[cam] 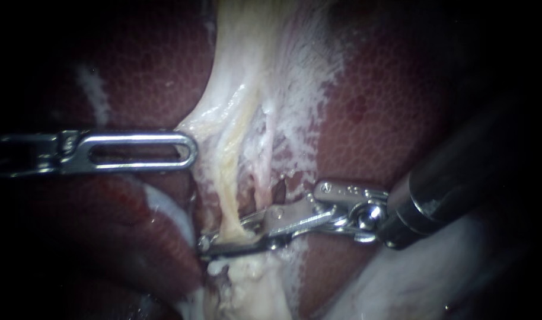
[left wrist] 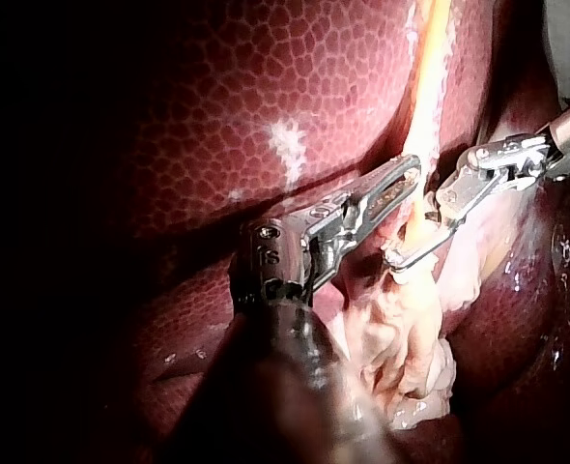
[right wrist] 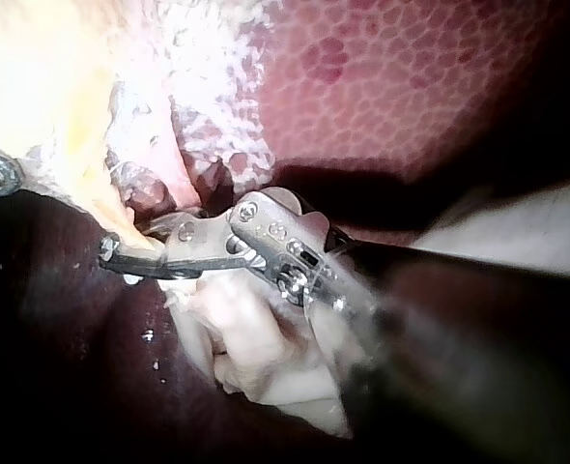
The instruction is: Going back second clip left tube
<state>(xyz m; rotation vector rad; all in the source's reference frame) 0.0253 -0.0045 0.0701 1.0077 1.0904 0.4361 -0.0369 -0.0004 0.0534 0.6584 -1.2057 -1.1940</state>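
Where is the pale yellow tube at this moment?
In the endoscope view's lower centre, the pale yellow tube runs down between the jaws of the silver right instrument.

The letters "IS" are legible on the left instrument in the left wrist view; nothing readable on liver (cam: 395, 118) or tube (cam: 228, 198).

Mottled red liver (cam: 372, 118), pale tissue (cam: 247, 71)

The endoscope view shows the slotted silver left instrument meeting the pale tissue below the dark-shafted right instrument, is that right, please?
Not quite: the endoscope view shows the slotted silver left instrument meeting the pale tissue above the dark-shafted right instrument, not below.
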